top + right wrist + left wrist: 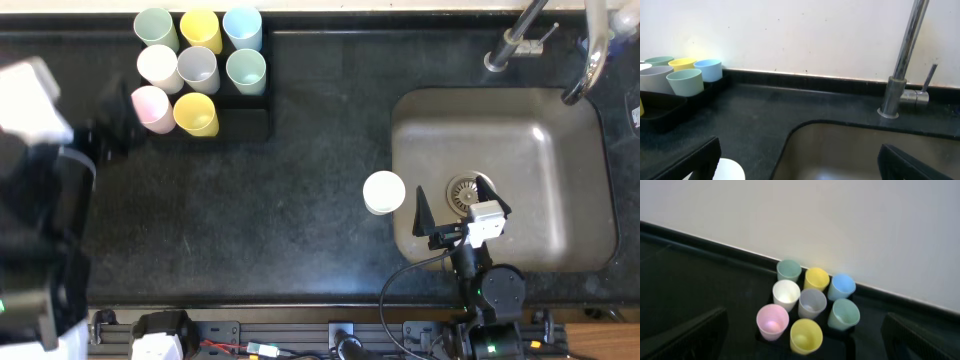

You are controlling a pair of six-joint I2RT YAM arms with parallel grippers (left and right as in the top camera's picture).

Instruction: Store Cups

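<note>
Eight cups (198, 68) stand upright on a black tray (245, 125) at the counter's (260, 220) back left, with the left gripper (113, 118) just beside the pink cup (152, 108), its fingers spread apart. Farther right, one white cup (384, 192) sits alone on the counter just beside the sink (550, 130). The right gripper (456, 203) hangs over the sink near the drain (462, 188), fingers apart.

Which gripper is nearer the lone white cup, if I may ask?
Right. The right gripper is beside the cup, over the sink; the left gripper is far off by the tray.
</note>
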